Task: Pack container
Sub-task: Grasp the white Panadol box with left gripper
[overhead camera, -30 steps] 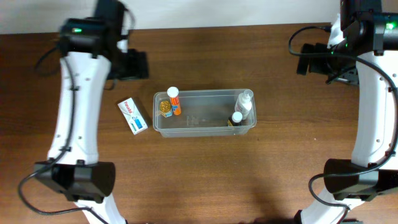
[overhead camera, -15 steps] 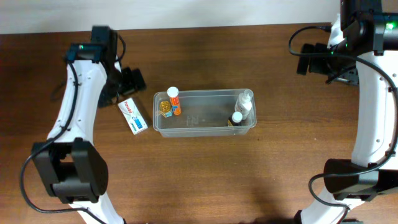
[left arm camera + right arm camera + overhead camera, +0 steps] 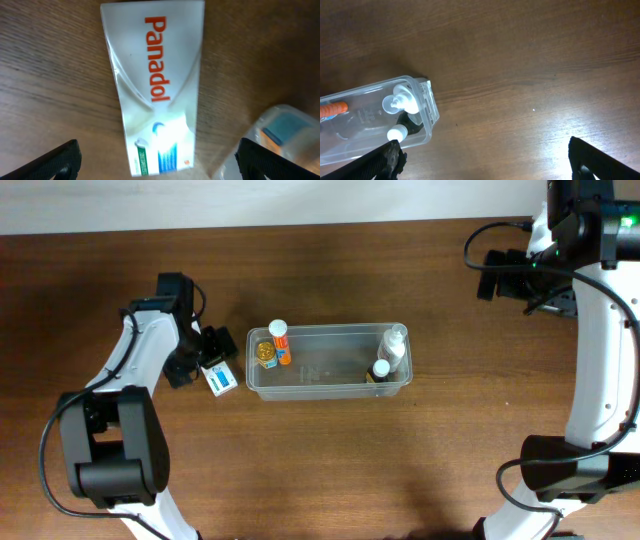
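Clear plastic forms the container (image 3: 328, 361), a long round-cornered, rimmed tub lying mid-table, long sides parallel to the far edge; an orange tube (image 3: 281, 343) and a yellowish jar (image 3: 265, 353) sit at its left end, two white-capped bottles (image 3: 395, 345) at its right; only the left wrist view reads "Panadol" on the white box (image 3: 155, 90) just beside the tub's left end; the left gripper (image 3: 157, 160) hangs over it, spread wide, gripping nothing; the right gripper (image 3: 485, 160), near the far right corner, gapes empty.

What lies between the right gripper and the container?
Nothing: only bare table separates the right gripper from the container, as the overhead view shows.
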Action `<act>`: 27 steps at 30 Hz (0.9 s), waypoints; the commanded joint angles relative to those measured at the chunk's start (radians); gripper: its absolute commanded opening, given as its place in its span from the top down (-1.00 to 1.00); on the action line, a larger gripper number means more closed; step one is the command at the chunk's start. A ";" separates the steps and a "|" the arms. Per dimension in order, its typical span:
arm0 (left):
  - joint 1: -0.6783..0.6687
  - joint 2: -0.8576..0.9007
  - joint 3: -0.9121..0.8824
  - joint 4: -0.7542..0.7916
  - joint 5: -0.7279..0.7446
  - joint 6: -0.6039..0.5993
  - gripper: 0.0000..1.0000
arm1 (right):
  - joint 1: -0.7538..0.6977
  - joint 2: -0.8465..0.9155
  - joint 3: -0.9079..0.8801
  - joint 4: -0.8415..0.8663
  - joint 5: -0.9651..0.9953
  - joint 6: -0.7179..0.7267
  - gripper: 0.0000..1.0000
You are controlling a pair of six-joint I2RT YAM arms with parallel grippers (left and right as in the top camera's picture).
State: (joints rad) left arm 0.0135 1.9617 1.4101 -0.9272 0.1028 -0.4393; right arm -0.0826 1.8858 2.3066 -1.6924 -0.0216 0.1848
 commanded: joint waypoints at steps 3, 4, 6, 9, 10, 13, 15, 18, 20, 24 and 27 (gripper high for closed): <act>0.002 -0.008 -0.061 0.066 0.014 -0.020 -0.99 | -0.003 0.002 0.007 -0.003 -0.005 0.006 -0.97; 0.002 -0.008 -0.066 0.075 0.014 -0.020 -0.99 | -0.003 0.002 0.007 -0.003 -0.005 0.006 -0.97; 0.002 -0.007 -0.076 0.093 0.013 -0.020 -0.99 | -0.003 0.002 0.007 -0.003 -0.005 0.006 -0.97; 0.002 0.004 -0.083 0.111 0.010 -0.020 -0.99 | -0.003 0.002 0.007 -0.003 -0.005 0.006 -0.97; 0.002 0.009 -0.083 0.113 0.006 -0.020 -0.99 | -0.003 0.002 0.007 -0.003 -0.005 0.006 -0.97; 0.002 0.035 -0.083 0.111 -0.040 -0.019 -0.99 | -0.003 0.002 0.007 -0.003 -0.005 0.006 -0.97; 0.002 0.050 -0.083 0.104 -0.061 -0.015 -0.99 | -0.003 0.002 0.007 -0.003 -0.005 0.006 -0.97; 0.002 0.066 -0.083 0.093 -0.071 0.008 -0.94 | -0.003 0.002 0.007 -0.003 -0.005 0.006 -0.97; 0.002 0.074 -0.083 0.085 -0.074 0.029 -0.79 | -0.003 0.002 0.007 -0.003 -0.005 0.006 -0.97; 0.002 0.075 -0.083 0.070 -0.074 0.053 -0.40 | -0.003 0.002 0.007 -0.003 -0.005 0.006 -0.97; 0.002 0.075 -0.083 0.062 -0.074 0.075 -0.06 | -0.003 0.002 0.007 -0.003 -0.005 0.006 -0.97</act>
State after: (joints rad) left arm 0.0135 2.0159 1.3403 -0.8566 0.0372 -0.4023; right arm -0.0826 1.8858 2.3066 -1.6924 -0.0216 0.1844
